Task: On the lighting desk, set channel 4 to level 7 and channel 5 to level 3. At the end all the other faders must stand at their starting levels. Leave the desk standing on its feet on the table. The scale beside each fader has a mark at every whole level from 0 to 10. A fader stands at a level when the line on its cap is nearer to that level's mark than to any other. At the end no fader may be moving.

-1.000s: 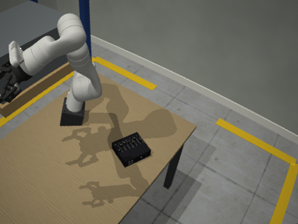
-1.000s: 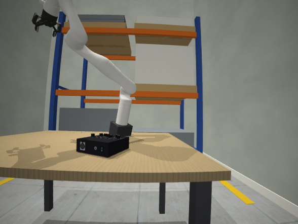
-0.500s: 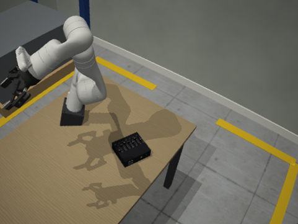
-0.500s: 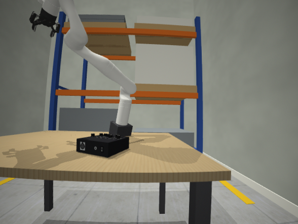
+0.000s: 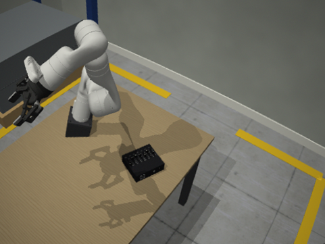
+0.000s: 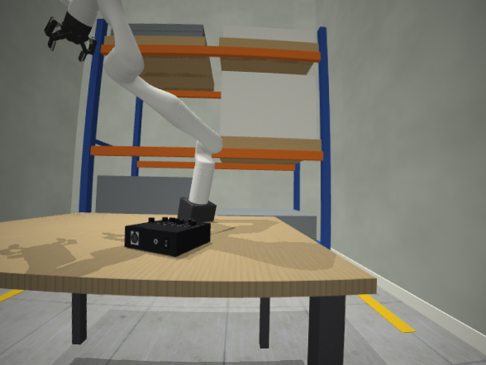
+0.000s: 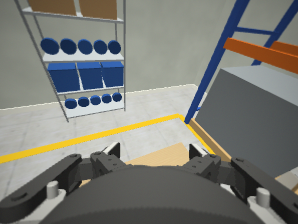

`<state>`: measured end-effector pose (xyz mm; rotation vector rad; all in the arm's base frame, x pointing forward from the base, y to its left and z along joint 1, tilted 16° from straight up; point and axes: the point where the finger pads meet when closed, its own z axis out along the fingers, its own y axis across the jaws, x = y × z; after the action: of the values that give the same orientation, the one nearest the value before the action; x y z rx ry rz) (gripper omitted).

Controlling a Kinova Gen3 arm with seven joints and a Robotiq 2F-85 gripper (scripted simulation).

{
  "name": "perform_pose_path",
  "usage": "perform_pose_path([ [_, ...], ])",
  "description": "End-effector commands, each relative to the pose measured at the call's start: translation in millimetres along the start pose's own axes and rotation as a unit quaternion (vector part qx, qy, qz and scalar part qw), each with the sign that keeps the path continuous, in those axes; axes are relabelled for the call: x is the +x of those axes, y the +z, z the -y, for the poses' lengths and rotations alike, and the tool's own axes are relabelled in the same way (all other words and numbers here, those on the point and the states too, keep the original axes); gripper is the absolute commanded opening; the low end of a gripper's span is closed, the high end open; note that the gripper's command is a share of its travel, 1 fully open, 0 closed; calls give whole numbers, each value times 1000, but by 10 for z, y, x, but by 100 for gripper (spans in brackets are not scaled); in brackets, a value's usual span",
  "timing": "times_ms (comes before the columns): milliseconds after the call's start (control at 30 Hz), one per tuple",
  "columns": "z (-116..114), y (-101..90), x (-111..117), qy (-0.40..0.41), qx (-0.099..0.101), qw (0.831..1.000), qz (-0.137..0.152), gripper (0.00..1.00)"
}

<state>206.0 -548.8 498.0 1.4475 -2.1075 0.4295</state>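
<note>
Just left of centre in the lower half of the top view, the lighting desk (image 5: 143, 163) (image 6: 167, 237) sits on the wooden table (image 5: 51, 191) (image 6: 231, 286); its fader levels are too small to read. At left, well apart, the Robotiq gripper (image 5: 24, 112) (image 6: 66, 49) (image 7: 154, 150) stands wide, with nothing between its fingers. The step in hand looks like the approach; it wants a high swing over the desk, then a narrowed grip and a slow, straight push on one cap; no brand or label is legible.
</note>
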Motion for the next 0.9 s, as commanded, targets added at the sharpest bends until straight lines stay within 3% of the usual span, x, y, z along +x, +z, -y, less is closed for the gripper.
perform_pose_path([
  [0,60,-24,-57,-3,6,1000,0,100],
  [167,60,-24,-57,-3,6,1000,0,100],
  [200,174,-58,-217,-6,22,1000,9,100],
  [467,174,-58,-217,-6,22,1000,9,100],
  [500,284,-92,-386,-9,38,999,18,100],
  [767,284,-92,-386,-9,38,999,18,100],
  [800,390,-127,-562,-12,54,998,28,100],
  [867,390,-127,-562,-12,54,998,28,100],
])
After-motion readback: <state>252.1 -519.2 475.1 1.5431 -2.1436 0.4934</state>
